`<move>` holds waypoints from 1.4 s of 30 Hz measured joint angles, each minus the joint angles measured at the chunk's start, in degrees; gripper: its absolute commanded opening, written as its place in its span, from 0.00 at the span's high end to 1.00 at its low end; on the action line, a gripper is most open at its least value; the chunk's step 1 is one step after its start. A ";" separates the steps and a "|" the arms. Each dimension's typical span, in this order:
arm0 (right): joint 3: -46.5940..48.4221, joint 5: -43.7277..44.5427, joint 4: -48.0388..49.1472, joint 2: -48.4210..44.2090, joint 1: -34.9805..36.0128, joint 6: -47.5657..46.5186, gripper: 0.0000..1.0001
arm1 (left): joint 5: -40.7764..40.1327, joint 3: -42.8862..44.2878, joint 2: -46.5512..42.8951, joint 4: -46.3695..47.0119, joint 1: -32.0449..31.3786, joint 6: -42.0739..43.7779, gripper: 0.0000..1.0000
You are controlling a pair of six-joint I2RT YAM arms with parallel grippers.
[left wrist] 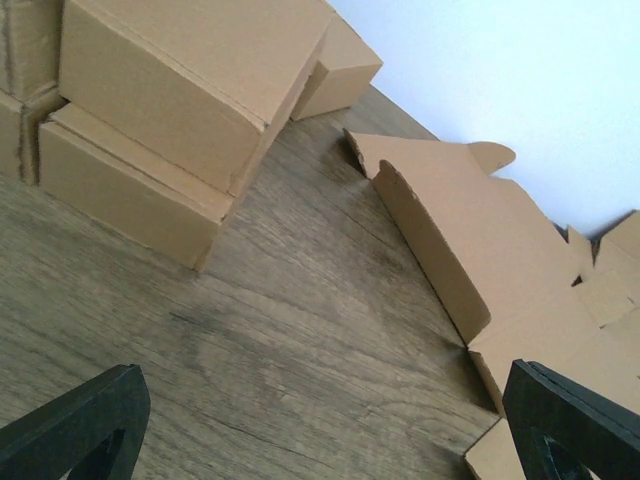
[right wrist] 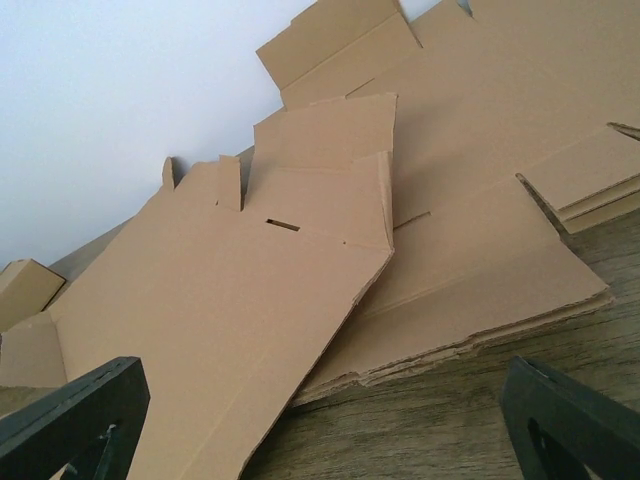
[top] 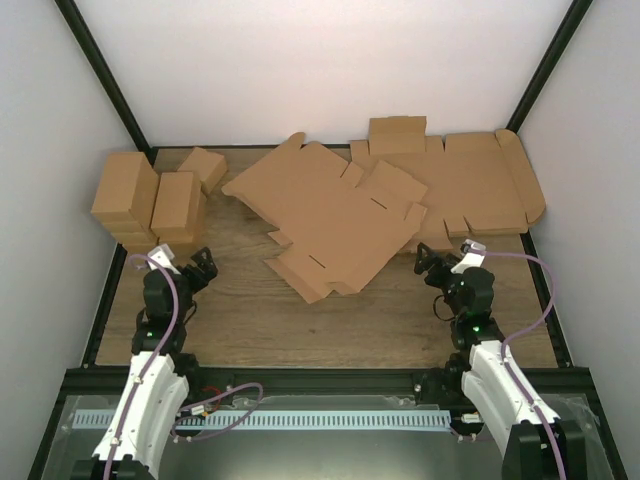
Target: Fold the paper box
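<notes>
The paper box [top: 335, 215] lies flat and unfolded in the middle of the table, a brown die-cut sheet with flaps and slits. It overlaps a stack of flat sheets. It also shows in the left wrist view [left wrist: 480, 240] and in the right wrist view [right wrist: 220, 310]. My left gripper [top: 197, 266] is open and empty, hovering over bare wood to the left of the sheet. My right gripper [top: 437, 262] is open and empty, just off the sheet's right corner. Neither touches the cardboard.
A stack of wider flat cardboard sheets [top: 480, 190] with rounded end flaps lies at the back right. Several folded brown cartons [top: 150, 200] are piled at the back left, also seen in the left wrist view [left wrist: 160, 110]. White walls enclose the table.
</notes>
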 measured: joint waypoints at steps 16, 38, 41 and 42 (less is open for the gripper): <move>3.06 -4.33 -2.99 9.70 0.00 3.93 0.02 | 17.99 -0.72 6.88 9.09 -0.15 -2.16 0.00; 15.69 -21.84 -1.60 40.33 2.40 19.12 0.33 | 27.36 15.82 31.19 5.66 -8.79 -2.84 0.00; 16.76 -22.91 0.09 43.08 4.24 19.71 0.38 | 26.77 16.48 31.45 4.24 -8.81 -1.99 0.00; 16.98 -23.15 0.70 43.82 4.83 19.98 0.40 | 26.38 16.98 31.45 3.65 -8.83 -1.62 0.00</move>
